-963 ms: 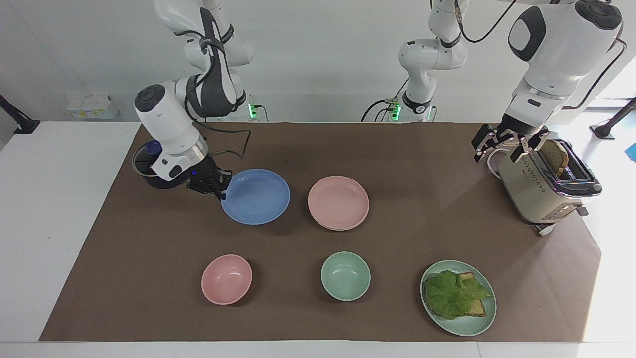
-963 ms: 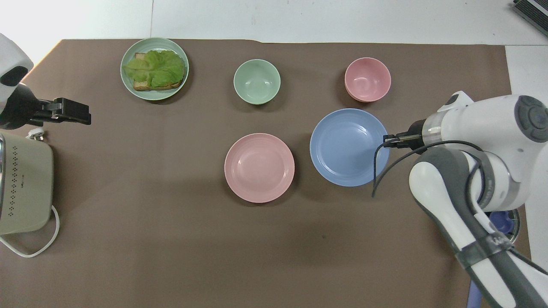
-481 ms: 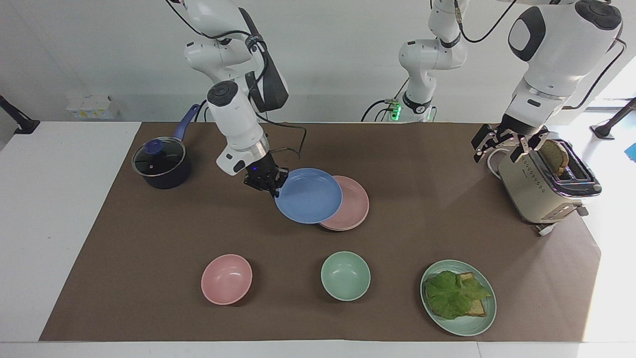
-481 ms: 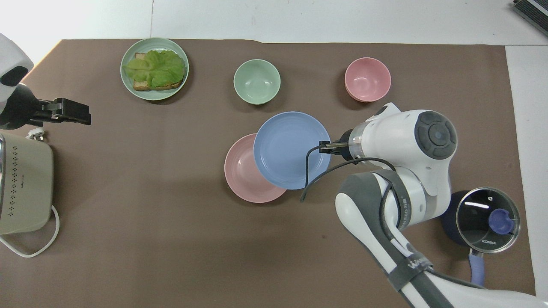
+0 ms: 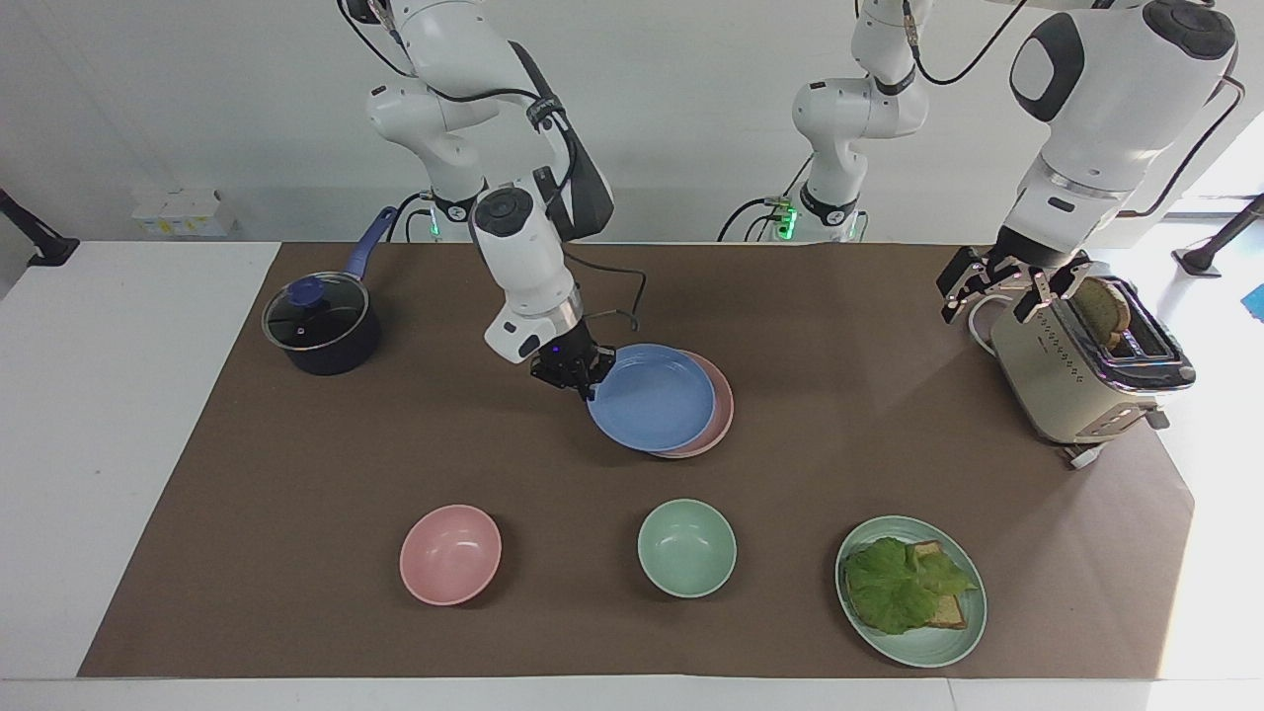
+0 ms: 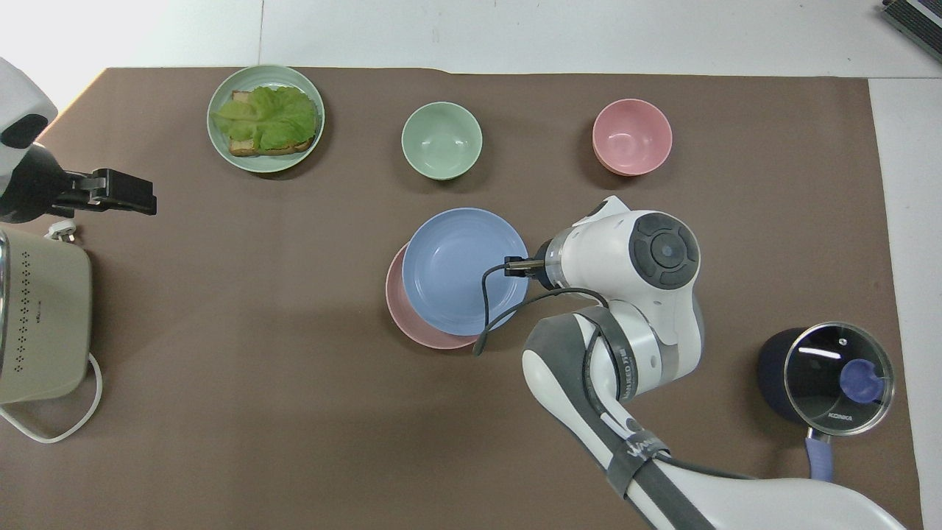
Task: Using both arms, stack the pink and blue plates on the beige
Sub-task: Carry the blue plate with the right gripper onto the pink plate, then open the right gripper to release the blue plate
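Clock hours here are read on the overhead view, with twelve o'clock pointing away from my bases.

My right pincer (image 5: 590, 380) was pressed together on the rim of the blue plate (image 5: 652, 398), gripping it at the plate's three o'clock. The plate hung a little tilted over the middle of the brown mat (image 5: 296, 474) that covered the bench (image 5: 99, 444). It covered most of the pink plate (image 5: 723, 415). Only a crescent of pink showed, from about six to nine o'clock around the blue rim. I could not tell whether the two plates touched, nor whether anything lay under the pink one.

My left arm waited at its own end of the bench. My left pincer (image 5: 997, 286) was spread and held nothing. It hung in the air just beside the top of the cream toaster (image 5: 1066, 375), out toward nine o'clock from the plates. A slice of bread (image 5: 1101, 311) stood in the toaster's slot.

A green bowl (image 5: 686, 547) sat at twelve o'clock from the blue plate, and a pink bowl (image 5: 450, 554) at about two o'clock. A green plate (image 5: 928, 647) with toast and lettuce on it sat at about ten o'clock. A dark pot (image 5: 321, 331) under a glass lid stood well apart at about four o'clock, near the mat's edge.
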Available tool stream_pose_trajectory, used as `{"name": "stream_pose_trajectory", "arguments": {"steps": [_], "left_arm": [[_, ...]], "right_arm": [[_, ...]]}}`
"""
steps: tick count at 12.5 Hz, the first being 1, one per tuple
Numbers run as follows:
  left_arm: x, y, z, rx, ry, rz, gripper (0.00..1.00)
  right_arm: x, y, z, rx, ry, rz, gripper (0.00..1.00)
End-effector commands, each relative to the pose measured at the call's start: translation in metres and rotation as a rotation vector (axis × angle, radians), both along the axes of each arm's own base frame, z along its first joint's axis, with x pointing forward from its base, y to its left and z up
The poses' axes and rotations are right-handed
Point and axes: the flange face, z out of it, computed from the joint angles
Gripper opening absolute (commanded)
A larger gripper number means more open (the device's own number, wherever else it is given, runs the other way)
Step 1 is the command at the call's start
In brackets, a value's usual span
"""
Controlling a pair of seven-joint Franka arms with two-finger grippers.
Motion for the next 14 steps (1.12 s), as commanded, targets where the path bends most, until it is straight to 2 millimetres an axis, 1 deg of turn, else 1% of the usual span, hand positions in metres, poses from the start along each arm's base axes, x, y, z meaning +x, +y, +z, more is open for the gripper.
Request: {"name": "stream_pose_trajectory", "arguments": {"steps": [1,2,5,7,8,9,11,12,14], "left_arm": [[-0.003,0.003,0.004,0.007,0.006,-0.001,1.0],[-0.003,0.003,0.003,0.007,0.008,-0.001,1.0],[-0.003,0.003,0.004,0.007,0.006,-0.001,1.0],[-0.003,0.003,0.003,0.007,0.008,-0.001,1.0],[-0.003,0.003,0.004,0.007,0.006,-0.001,1.0],[-0.003,0.003,0.003,0.007,0.008,-0.001,1.0],[-0.003,0.003,0.003,0.007,0.008,-0.001,1.0],[-0.003,0.003,0.003,0.007,0.008,-0.001,1.0],[-0.003,0.003,0.003,0.007,0.008,-0.001,1.0]], "right_arm": [[0.0,0.01,-0.006,0.009,0.007,-0.019,0.0],[-0.004,0.018,-0.008,0.008,0.008,-0.004,0.0],[0.0,0.021,-0.018,0.011,-0.01,-0.007,0.0],[0.001,0.02,-0.019,0.01,-0.011,-0.007,0.01],[0.001,0.02,-0.019,0.01,-0.011,-0.005,0.23],[0.003,0.02,-0.017,0.011,-0.018,-0.002,0.59],[0.007,0.02,-0.012,0.017,-0.026,-0.013,0.96],[0.009,0.021,-0.007,0.02,-0.035,-0.01,1.0],[0.019,0.009,0.003,0.023,-0.048,-0.029,1.0]]}}
